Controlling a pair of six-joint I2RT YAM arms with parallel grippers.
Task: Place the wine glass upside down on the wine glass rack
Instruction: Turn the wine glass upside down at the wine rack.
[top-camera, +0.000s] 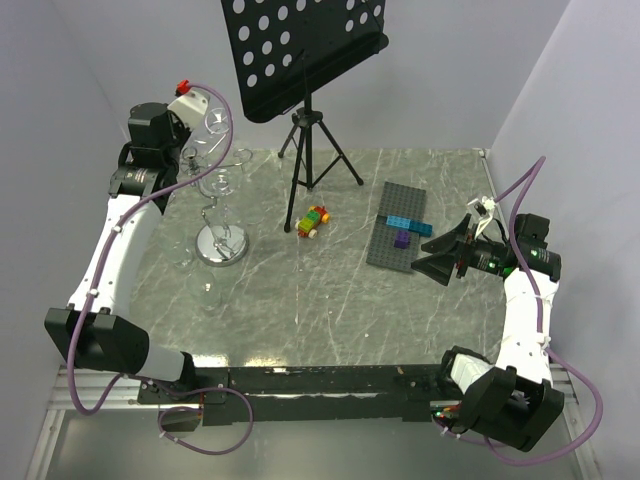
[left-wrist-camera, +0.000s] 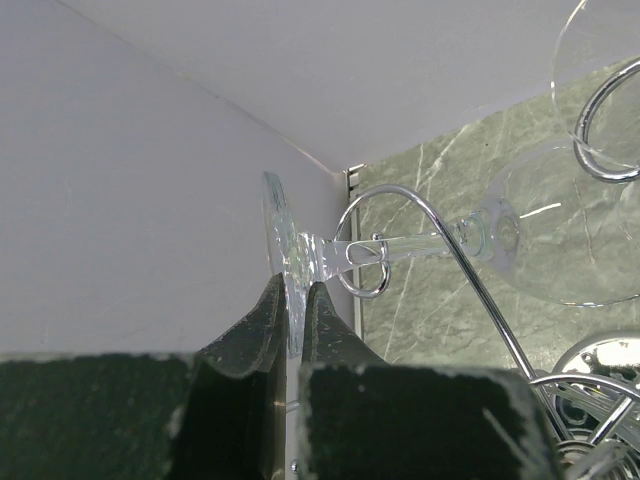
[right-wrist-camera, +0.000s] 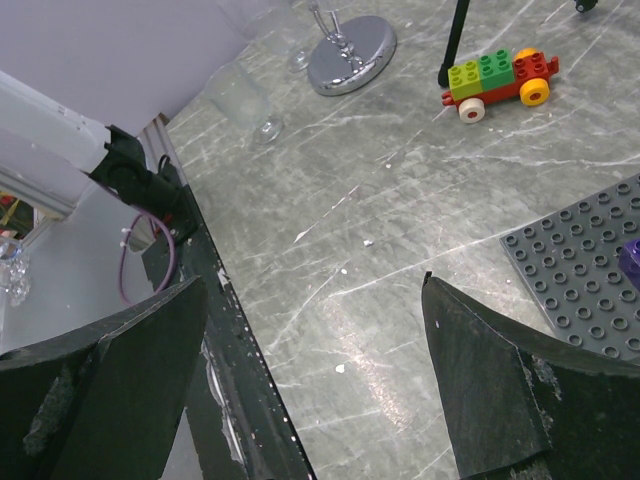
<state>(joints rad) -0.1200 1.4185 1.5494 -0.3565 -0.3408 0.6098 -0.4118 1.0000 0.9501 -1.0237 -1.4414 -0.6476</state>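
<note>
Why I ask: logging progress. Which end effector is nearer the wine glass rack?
Left. The left end effector is beside the wine glass rack; the right end effector hangs far across the table.

Walls (left-wrist-camera: 120, 200): plain, pale, unmarked; they meet in a corner just beyond the jaws of the left gripper (left-wrist-camera: 295, 285).
Table (right-wrist-camera: 400, 230): grey-green marbled top with white veins, spread below and ahead of the jaws of the right gripper (right-wrist-camera: 312, 285).
Rail (right-wrist-camera: 235, 330): dark strip along the table's edge, crossing below the gap between those jaws.
Music stand (top-camera: 305, 60): black, perforated desk on a tripod, between the two pairs of jaws, toward the table's back.
Light: even and soft; a faint sheen on the tabletop below the right jaws.
</note>
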